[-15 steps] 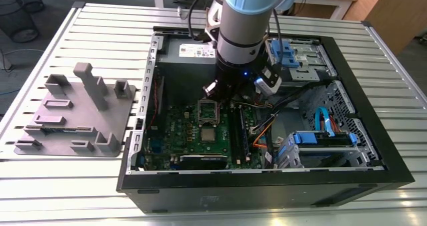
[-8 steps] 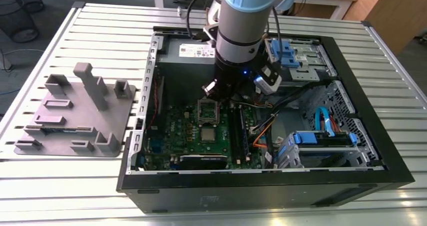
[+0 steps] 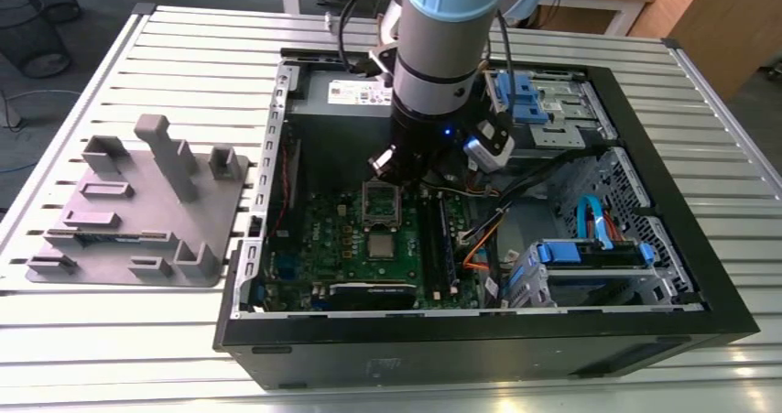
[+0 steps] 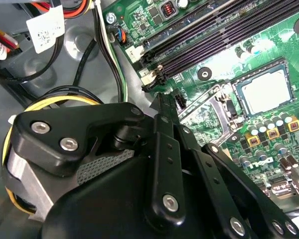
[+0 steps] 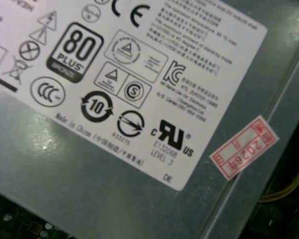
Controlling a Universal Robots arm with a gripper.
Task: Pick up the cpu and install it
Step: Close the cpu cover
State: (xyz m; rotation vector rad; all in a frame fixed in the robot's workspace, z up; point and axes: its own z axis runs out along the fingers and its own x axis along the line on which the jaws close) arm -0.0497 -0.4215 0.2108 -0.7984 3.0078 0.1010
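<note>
The cpu (image 3: 383,245) is a small silvery square lying flat in its socket on the green motherboard (image 3: 336,239) inside the open computer case. In the second wrist view the cpu (image 4: 266,92) sits in the socket beside the hinged metal frame (image 4: 214,104), which is swung open. That frame (image 3: 383,201) lies just behind the chip in the exterior view. My gripper (image 3: 413,170) hangs low over the board at the frame's far end, with nothing seen in it. Its black linkage (image 4: 159,102) points toward the frame's edge.
The grey power supply (image 3: 348,92) with its white label (image 5: 139,99) is at the case's back. Cables (image 4: 109,55) and blue drive bays (image 3: 592,253) crowd the exterior view's right. Memory slots (image 4: 224,30) run beside the socket. A grey tray with posts (image 3: 135,211) sits outside the case.
</note>
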